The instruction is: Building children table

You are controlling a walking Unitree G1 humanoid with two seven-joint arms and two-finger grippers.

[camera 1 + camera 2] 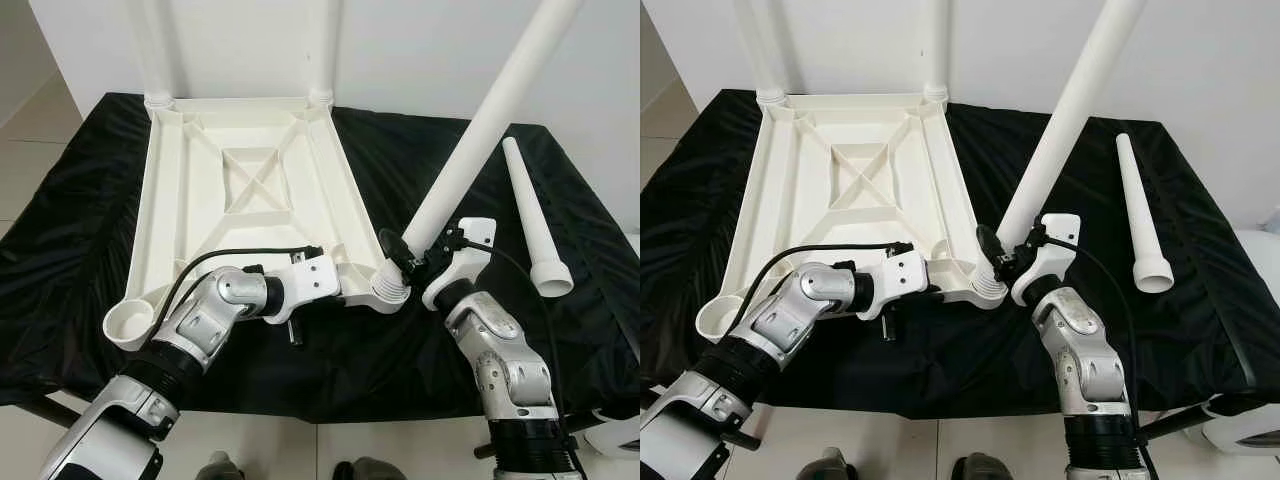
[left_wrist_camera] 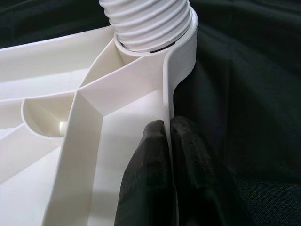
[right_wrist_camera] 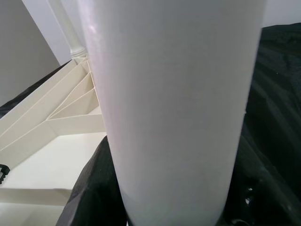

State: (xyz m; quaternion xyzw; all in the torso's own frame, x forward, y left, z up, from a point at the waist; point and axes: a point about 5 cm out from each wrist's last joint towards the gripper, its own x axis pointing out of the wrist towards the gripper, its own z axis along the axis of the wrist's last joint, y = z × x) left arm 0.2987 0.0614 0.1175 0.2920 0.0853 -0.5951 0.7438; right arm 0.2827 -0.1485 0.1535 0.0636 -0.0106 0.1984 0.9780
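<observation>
I count two legs [image 1: 160, 50] already standing in the far corners of the upturned tabletop [image 1: 240, 190] on the black-draped worktop [image 1: 600, 330]. My right tool [image 1: 413, 256] is clamped round a third leg [image 1: 480, 130], tilted, its threaded end at the near right corner socket [image 1: 388, 290], not yet upright or seated as far as I can judge. My left tool [image 2: 167, 155] pinches the tabletop's rim beside that socket; the fourth leg [image 1: 530, 215] lies loose on the cloth to the right and the near left socket [image 1: 130, 322] is empty.
</observation>
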